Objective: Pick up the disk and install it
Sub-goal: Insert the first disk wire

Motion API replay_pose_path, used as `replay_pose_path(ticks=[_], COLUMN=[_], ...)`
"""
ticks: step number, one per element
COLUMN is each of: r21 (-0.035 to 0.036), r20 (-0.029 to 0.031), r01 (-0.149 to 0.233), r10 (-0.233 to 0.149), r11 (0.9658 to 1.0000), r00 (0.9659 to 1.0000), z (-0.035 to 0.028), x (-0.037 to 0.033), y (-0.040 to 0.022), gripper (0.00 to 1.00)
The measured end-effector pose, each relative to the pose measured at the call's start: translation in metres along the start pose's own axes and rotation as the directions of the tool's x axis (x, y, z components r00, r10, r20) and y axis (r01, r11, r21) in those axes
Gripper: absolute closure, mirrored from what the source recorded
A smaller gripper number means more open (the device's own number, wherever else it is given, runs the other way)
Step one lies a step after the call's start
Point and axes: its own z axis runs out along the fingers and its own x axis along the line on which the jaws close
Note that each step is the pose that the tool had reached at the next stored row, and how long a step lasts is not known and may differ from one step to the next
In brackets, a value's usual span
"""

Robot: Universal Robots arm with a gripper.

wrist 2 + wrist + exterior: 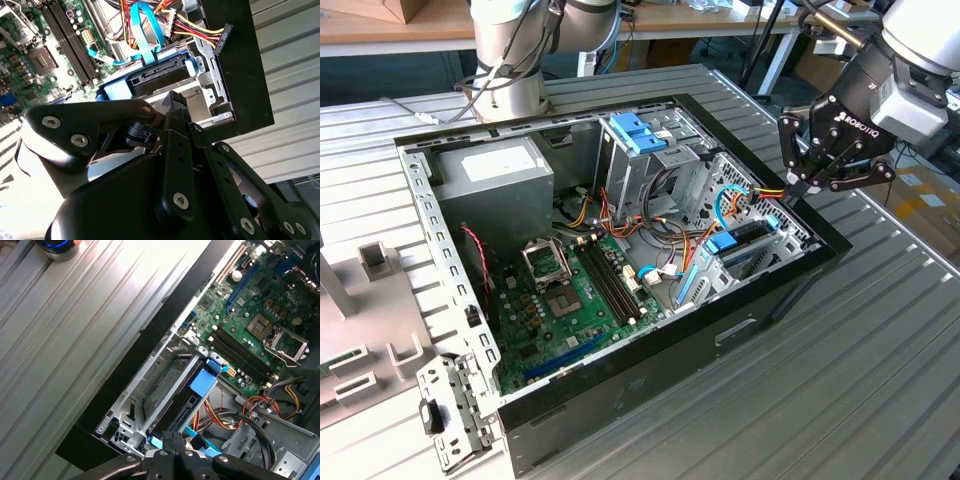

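We see an open computer case (pixel 650 330) lying on a grey metal table (pixel 880 380). Inside it sits a green motherboard (pixel 570 300). A silver power supply box (pixel 495 175) sits in one corner.

The black gripper (pixel 798 187) hangs just above the case's corner on the exterior view's right. Its fingers (pixel 807 183) come together at the tips, and we see nothing between them.

The disk (pixel 748 246) is dark, in a light blue frame. It sits in the metal bay (pixel 760 262) at that same corner, just below the gripper. In the second wrist view the disk (pixel 150 82) lies in the bay beside the black case wall. In the first wrist view its blue frame (pixel 202 382) lies near the motherboard (pixel 260 305).

Red, yellow and orange wires (pixel 755 190) run close to the gripper. A blue-latched bracket (pixel 638 133) sits on top of the taller drive cage (pixel 645 165) farther back.
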Motion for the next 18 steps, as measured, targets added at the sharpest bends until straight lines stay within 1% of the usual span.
replay_pose_path(ticks=[6,9,12,18], r21=[-0.0043,-0.0068,-0.0091,-0.0144], r20=[0.0007,0.0011,0.0016,0.0029], r01=[0.04,0.063,0.084,0.134], r10=[-0.04,-0.063,-0.084,-0.134], r11=[0.9992,0.998,0.9964,0.9909], r00=[0.9992,0.998,0.9965,0.991], z=[0.0,0.0,0.0,0.0001], x=[0.0,0.0,0.0,0.0], y=[0.0,0.0,0.0,0.0], gripper=[0.89,0.89,0.89,0.89])
